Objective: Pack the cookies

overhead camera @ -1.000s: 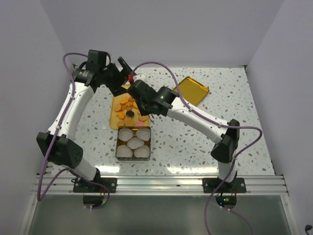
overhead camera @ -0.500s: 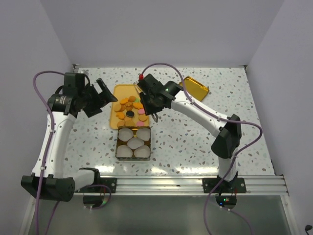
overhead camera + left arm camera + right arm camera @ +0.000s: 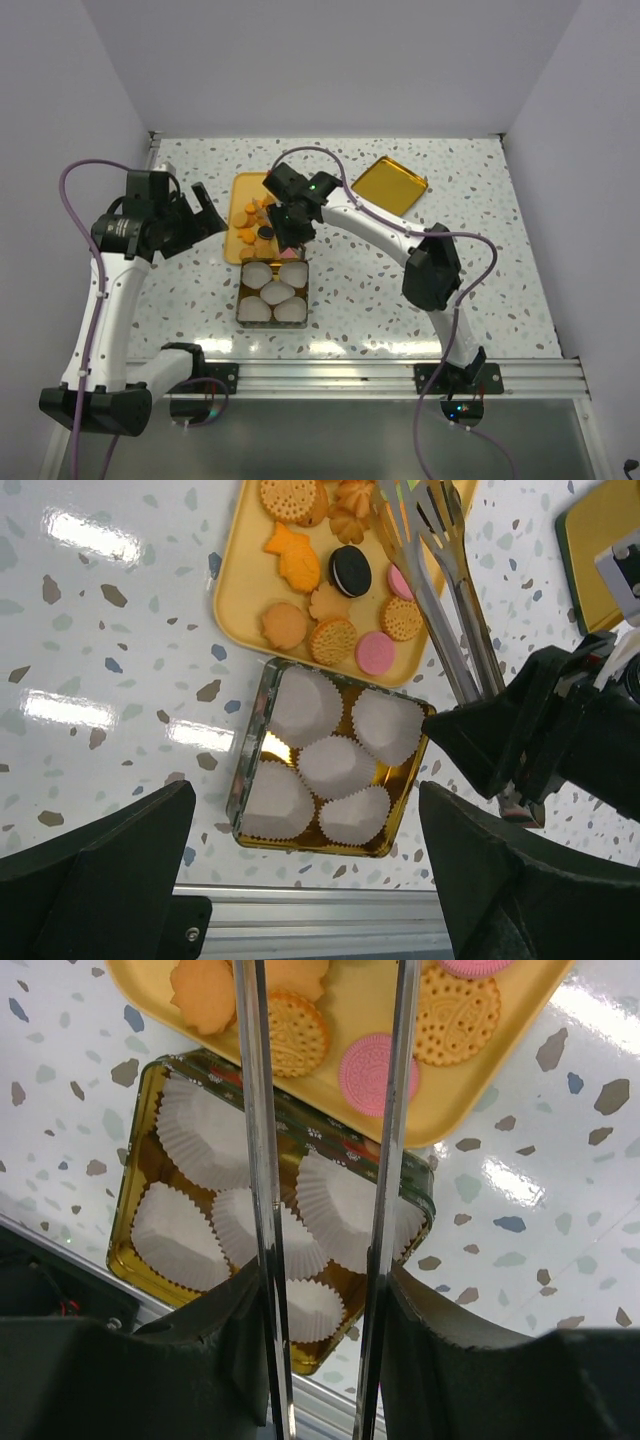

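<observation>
Speckled desk (image 3: 380,290), seen from above. Cookies (image 3: 330,610) lie in a loose heap on a yellow tray (image 3: 240,590) left of centre, toward the desk's far edge. They are mostly orange and tan, with one black (image 3: 350,570) and a few pink (image 3: 375,1072). A square tin (image 3: 247,760) sits against the tray's near edge, with five white paper cups (image 3: 335,765) packed inside. A gold lid (image 3: 390,183) rests right of the tray, apart from it. The right claw (image 3: 325,1290) is clamped on metal tongs (image 3: 440,590) above the tin. The tong arms are spread and reach out over the tray's right side; tip contact with the cookies cannot be told. The left claw (image 3: 208,212) hangs wide and empty off the tray's left edge.
</observation>
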Controlling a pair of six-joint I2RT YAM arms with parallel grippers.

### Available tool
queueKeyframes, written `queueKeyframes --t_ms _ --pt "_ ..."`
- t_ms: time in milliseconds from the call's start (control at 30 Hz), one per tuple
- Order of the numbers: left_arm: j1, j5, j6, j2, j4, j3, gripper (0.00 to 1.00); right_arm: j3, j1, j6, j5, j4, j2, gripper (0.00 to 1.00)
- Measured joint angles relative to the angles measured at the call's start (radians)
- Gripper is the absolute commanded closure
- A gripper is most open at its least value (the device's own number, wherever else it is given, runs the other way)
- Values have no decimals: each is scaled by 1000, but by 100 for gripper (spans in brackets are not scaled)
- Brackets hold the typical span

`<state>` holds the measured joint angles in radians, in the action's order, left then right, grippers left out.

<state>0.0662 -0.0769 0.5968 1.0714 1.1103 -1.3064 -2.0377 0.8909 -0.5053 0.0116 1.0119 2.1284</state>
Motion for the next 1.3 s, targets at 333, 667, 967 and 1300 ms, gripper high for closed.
queueKeyframes --t_ms 333,667,967,1300 --pt "0 3 -19 -26 15 12 0 -123 0 -3 -21 46 113 51" --pt "0 2 -41 -29 24 13 0 -141 0 -12 -25 55 184 52" --pt "0 2 -42 -27 25 13 0 -171 0 -19 -23 63 239 56" --pt "0 2 -41 -18 28 13 0 -204 0 -18 -25 102 239 52"
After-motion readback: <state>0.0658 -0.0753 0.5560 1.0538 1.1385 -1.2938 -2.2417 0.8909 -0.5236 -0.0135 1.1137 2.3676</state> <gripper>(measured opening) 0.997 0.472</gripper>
